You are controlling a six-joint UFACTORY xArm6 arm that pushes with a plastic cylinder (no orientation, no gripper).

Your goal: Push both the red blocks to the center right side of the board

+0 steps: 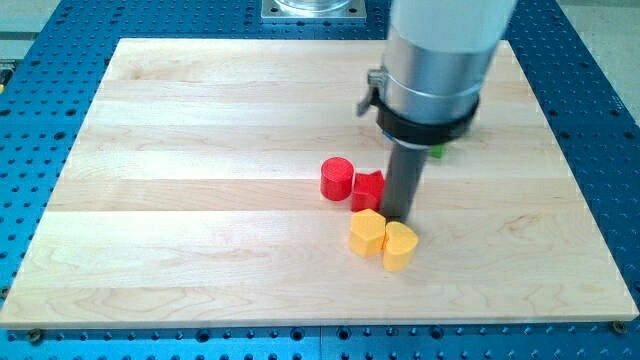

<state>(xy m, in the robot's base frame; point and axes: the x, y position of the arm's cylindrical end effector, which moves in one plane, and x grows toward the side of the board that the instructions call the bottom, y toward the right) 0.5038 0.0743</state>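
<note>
my tip [398, 217] touching red star block [367, 190], red cylinder [337, 179] upright beside

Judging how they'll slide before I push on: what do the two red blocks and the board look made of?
The red cylinder block and the red block beside my tip look like painted wood or plastic: even, matte colour, no grain showing. The pale wooden board shows plank seams and grain with a smooth, lightly sealed sheen.

two yellow blocks [383, 238], green block [436, 152], board [200, 200]
</note>
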